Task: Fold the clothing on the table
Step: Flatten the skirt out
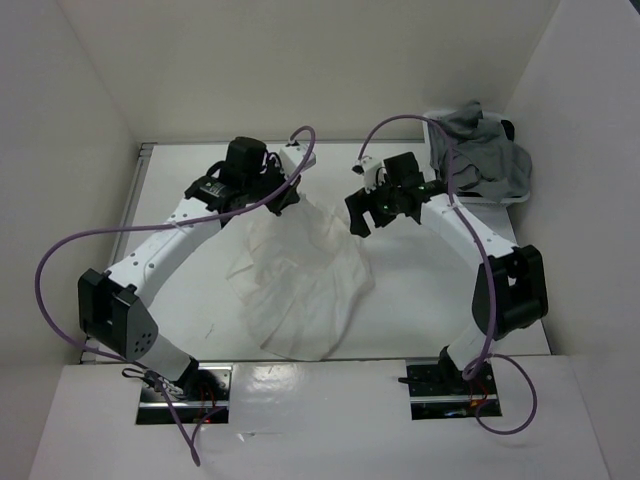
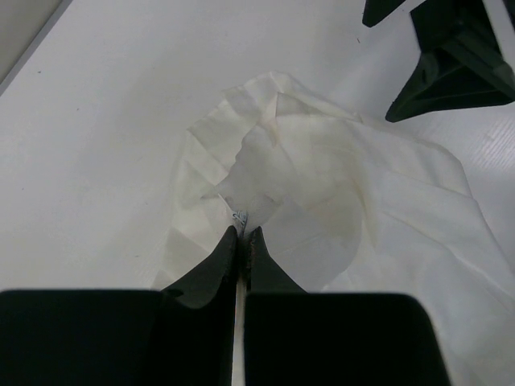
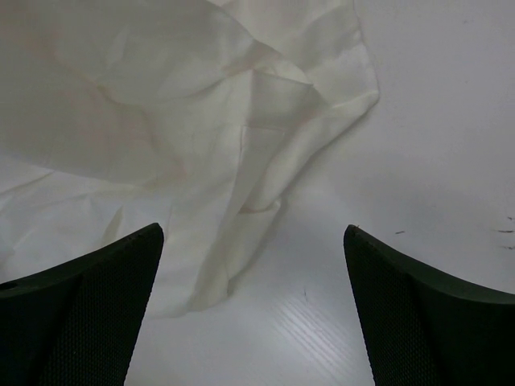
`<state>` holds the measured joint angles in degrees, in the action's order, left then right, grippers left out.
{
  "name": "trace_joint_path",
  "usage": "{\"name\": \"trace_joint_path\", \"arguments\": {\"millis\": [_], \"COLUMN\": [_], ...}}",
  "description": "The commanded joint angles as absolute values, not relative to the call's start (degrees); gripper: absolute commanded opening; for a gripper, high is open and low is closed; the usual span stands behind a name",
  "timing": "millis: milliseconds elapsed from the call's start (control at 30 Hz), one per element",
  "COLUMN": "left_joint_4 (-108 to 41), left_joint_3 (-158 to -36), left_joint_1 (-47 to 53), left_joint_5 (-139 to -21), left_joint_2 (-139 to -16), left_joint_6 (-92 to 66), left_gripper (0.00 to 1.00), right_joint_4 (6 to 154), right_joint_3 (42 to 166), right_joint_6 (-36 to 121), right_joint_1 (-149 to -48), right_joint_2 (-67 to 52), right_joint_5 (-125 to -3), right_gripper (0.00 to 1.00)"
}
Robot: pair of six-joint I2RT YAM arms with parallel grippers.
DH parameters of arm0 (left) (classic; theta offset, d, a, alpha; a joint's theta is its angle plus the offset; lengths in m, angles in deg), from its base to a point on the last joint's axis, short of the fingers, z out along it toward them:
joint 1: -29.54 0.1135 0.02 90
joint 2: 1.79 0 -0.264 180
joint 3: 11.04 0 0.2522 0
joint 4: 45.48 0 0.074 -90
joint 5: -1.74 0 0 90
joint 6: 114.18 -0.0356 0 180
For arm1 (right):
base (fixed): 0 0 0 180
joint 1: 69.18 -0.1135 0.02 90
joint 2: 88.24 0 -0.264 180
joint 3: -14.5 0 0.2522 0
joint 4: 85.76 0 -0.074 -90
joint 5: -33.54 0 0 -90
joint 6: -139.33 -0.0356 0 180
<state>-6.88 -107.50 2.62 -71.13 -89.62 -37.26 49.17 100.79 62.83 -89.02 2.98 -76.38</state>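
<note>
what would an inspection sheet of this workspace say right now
surface: large flat white tabletop, a few small specks
job's things: white pleated thin-fabric skirt, crumpled, far end pinched
clutter: heap of grey garments in a small bin, far right corner
grippers: left tool shut on the skirt; right tool open, holding nothing, over the skirt's edge
cables: purple cables, looping loose
surroundings: plain white walls, nothing else seen

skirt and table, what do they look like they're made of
The skirt looks like thin white woven cloth, matte and slightly see-through. It creases sharply and its overlapping layers show darker, so perhaps cotton or a light synthetic. The table looks like hard white board, probably laminate, with a faint sheen. Fine grain-like lines show in the right wrist view.
</note>
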Motion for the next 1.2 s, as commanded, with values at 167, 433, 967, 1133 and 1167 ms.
{"name": "trace_joint_path", "arguments": {"millis": [167, 433, 967, 1133, 1167], "left_joint_4": [-9.58, -9.58, -9.58, -9.58, -9.58], "left_joint_3": [-106.02, -106.02, -105.49, -105.49, -105.49], "left_joint_1": [2.91, 3.44, 3.44, 3.44, 3.44], "left_joint_5": [-69.80, -69.80, -69.27, -68.74, -68.74], "left_joint_2": [-86.51, -85.98, -85.46, -85.46, -85.46], "left_joint_6": [-35.78, -35.78, -35.78, -35.78, -35.78], "left_gripper": [0.00, 0.00, 0.00, 0.00, 0.00], "right_joint_4": [55.70, 57.01, 57.54, 57.54, 57.54], "right_joint_3": [105.25, 108.59, 110.97, 110.97, 110.97], "right_joint_6": [63.22, 63.74, 64.80, 64.80, 64.80], "right_joint_1": [-93.26, -96.60, -96.60, -96.60, -96.60], "right_joint_2": [9.66, 13.97, 18.89, 18.89, 18.89], "right_joint_5": [-72.98, -71.14, -68.23, -68.23, -68.23], "right_gripper": [0.92, 0.86, 0.66, 0.62, 0.62]}}
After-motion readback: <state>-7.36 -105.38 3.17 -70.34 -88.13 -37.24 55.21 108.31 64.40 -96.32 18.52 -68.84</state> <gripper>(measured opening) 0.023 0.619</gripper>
